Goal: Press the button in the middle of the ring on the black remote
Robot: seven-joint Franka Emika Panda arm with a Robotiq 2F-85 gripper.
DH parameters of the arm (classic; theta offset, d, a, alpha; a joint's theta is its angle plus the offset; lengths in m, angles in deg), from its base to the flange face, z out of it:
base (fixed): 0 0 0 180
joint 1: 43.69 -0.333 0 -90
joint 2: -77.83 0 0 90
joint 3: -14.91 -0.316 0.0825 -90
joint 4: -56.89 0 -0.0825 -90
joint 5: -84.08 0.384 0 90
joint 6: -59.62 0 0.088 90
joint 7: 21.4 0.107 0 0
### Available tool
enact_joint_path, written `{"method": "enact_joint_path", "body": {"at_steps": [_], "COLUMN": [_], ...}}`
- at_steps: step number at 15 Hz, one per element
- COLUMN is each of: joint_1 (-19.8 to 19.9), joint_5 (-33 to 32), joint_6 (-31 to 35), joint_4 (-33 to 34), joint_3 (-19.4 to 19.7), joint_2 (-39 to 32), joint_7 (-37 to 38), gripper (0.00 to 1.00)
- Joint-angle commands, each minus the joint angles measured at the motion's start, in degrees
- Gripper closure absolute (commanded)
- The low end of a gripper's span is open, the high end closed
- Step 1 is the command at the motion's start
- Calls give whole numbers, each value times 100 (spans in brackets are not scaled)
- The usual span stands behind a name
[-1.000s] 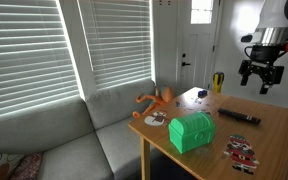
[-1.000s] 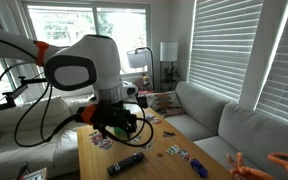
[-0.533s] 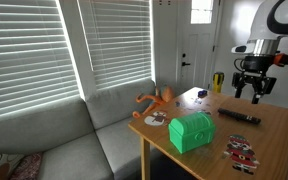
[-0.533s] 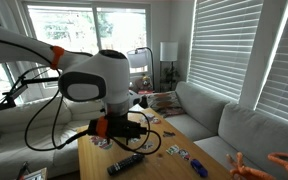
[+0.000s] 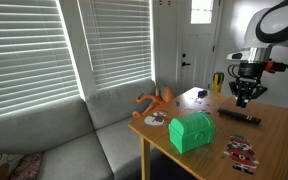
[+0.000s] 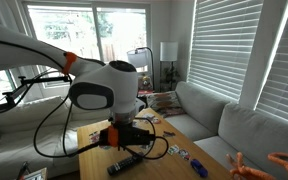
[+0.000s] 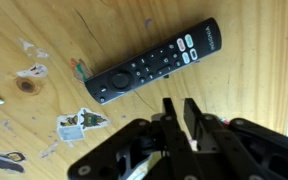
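**Closed gripper hovers over the black remote on a wooden table**

The gripper has its two fingers drawn together with only a thin slit between them, and it holds nothing. In the wrist view it points down at the table. Its tips show just beside the long edge of the remote, near the remote's middle.

The remote lies flat and diagonal in that view. The ring sits near the remote's lower-left end, off to the side of the fingertips. The tips do not touch the table.

In an exterior view the gripper hangs clear above the remote, with a gap between them. In an exterior view the remote lies on the table just below the bulky arm.

Small stickers lie on the wood near the remote's ring end. A green chest stands further along the table, well apart from the remote. An orange toy lies near the table's far corner, beside a grey sofa under window blinds.
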Motion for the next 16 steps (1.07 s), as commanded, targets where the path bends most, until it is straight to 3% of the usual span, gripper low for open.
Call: {"method": "enact_joint_path", "body": {"at_steps": [1,16], "joint_1": [185,489], "joint_5": [329,686], "joint_6": [54,239], "joint_4": [194,596], "joint_3": [-101,-391], "joint_2": [-243,-1010], "joint_7": [-579,-1386], "gripper": [100,100]}}
